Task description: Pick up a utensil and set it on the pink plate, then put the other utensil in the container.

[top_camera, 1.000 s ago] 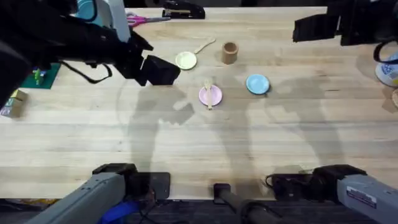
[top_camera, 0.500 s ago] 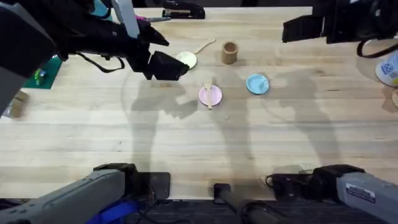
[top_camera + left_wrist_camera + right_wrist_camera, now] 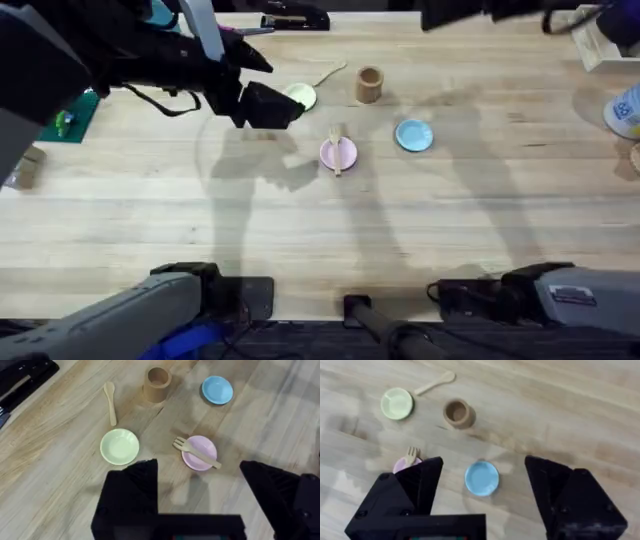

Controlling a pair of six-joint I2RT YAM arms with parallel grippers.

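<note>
Wooden fork across pink plate, spoon beside cup, both claws spread.

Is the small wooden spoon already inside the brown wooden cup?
No, the small wooden spoon lies flat on the table beside the brown wooden cup, which looks empty.

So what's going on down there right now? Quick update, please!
Both pincers open, empty, raised. Small wooden fork already across round pink plate. Wooden spoon on the table, near tan wooden cup. Nothing blocking.
</note>
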